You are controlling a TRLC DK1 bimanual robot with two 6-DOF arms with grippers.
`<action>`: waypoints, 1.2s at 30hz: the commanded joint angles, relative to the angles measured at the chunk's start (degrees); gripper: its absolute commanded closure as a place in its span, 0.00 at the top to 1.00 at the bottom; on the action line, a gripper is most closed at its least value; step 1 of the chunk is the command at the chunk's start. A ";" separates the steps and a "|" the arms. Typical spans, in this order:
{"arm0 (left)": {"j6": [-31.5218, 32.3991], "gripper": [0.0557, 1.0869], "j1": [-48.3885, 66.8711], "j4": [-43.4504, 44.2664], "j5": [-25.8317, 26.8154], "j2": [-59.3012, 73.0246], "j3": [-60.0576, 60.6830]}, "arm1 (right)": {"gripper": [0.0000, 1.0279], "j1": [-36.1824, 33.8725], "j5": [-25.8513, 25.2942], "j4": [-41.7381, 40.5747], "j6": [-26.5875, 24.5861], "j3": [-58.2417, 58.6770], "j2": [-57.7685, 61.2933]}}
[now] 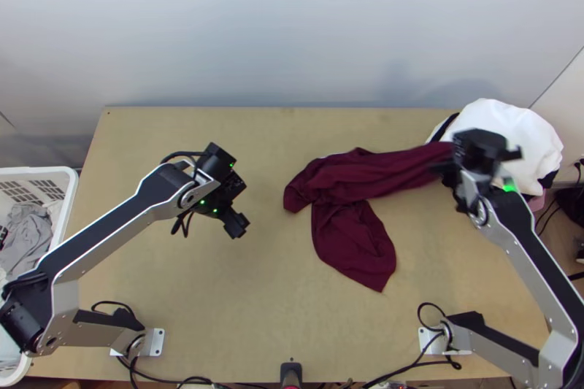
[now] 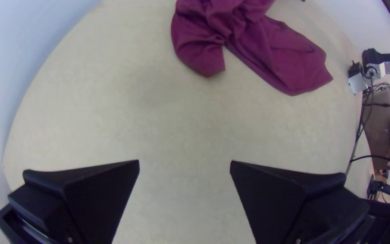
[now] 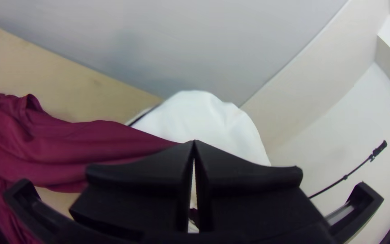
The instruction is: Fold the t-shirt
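At the far left, beside the table (image 1: 168,272), stands a white laundry basket (image 1: 73,195) with grey clothes (image 1: 31,236) inside, probably kept there so the work surface can serve for folding.

Next, over the left part of the table, is the left gripper (image 2: 185,161). Its two black fingers are spread wide with nothing between them, perhaps waiting to take a second hold on the shirt.

Right of it, around the middle of the table, lies the dark red t-shirt (image 1: 350,174), bunched and creased. One flap spreads toward the near side; a long, narrow stretch of cloth runs to the right. The shirt is unfolded and rumpled, so the task looks to be at its start, and the step in hand seems to be opening the shirt out.

At the far right, the right gripper (image 3: 194,143) has its fingers clenched together, apparently on the end of that stretch. The cloth runs fairly straight to it, likely pulled to draw out the bunching. Which part of the shirt it grips, I cannot tell.

Behind that gripper, at the far right corner, sits a heap of white cloth (image 1: 504,126). The pulled end could snag there, so lifting it clear would be wise.
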State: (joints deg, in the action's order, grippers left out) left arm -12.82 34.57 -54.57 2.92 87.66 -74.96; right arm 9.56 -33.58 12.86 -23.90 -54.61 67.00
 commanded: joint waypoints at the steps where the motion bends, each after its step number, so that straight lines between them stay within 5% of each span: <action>1: 1.13 0.95 5.95 0.25 0.16 3.66 -3.79 | 0.03 -7.80 1.33 -2.23 -2.12 9.96 -6.01; 12: 0.95 0.95 25.73 4.56 0.07 28.01 -24.62 | 0.03 -4.64 1.68 -2.49 -1.76 11.10 -5.48; 25: -0.10 0.95 28.63 1.13 3.06 42.77 -41.67 | 0.03 -4.64 1.77 -2.49 -0.53 9.96 -5.57; 29: -0.10 0.86 28.71 -3.53 10.79 44.62 -43.34 | 0.03 -3.59 1.77 -2.49 0.17 9.17 -4.86; 35: -0.72 0.85 28.98 -3.88 10.71 47.25 -44.40 | 0.03 -2.53 1.77 -2.49 0.96 8.12 -4.25; 36: -0.89 0.77 28.98 -3.79 10.79 47.78 -44.92 | 0.03 -2.44 1.77 -2.49 0.96 7.94 -4.25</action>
State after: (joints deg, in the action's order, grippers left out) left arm -13.04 63.13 -56.99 11.66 131.92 -117.19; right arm 6.20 -31.86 10.37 -23.59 -45.58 62.19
